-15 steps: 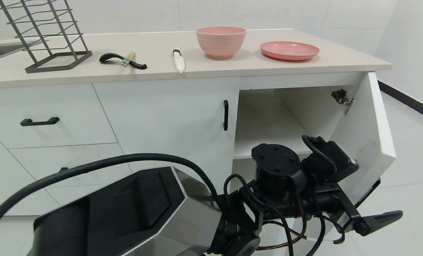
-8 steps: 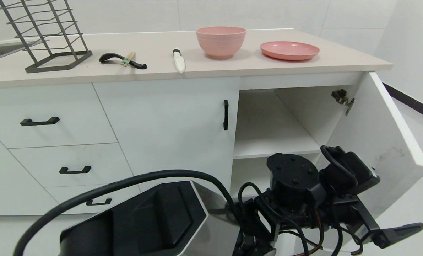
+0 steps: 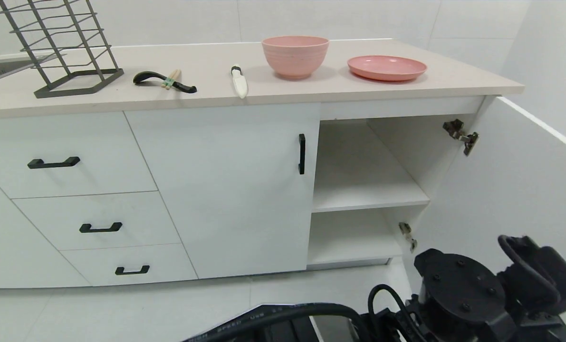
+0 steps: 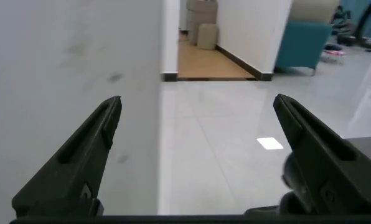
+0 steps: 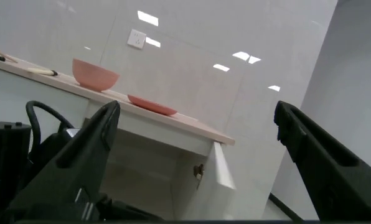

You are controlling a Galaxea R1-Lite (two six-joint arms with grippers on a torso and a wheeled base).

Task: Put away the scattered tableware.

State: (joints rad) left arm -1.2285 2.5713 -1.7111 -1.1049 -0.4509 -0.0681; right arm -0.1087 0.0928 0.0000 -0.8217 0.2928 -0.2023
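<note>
Fingers of the left gripper [image 4: 197, 102] stand spread wide, holding nothing; the right gripper [image 5: 197, 107] gapes just as wide, also empty. Bowl [image 3: 295, 54], plate [image 3: 387, 66], knife [image 3: 239, 83], spoon [image 3: 154, 76] and chopsticks [image 3: 171, 79] lie on the counter [image 3: 97, 97]. Since a second ago, the cabinet door [image 3: 515, 180] has swung wider.

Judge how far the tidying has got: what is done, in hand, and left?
Done: the cupboard door stands open, shelves bare. In hand: nothing; the left gripper and right gripper are open and empty. Left: bowl, plate, knife, black spoon and chopsticks all lie on the counter.
</note>
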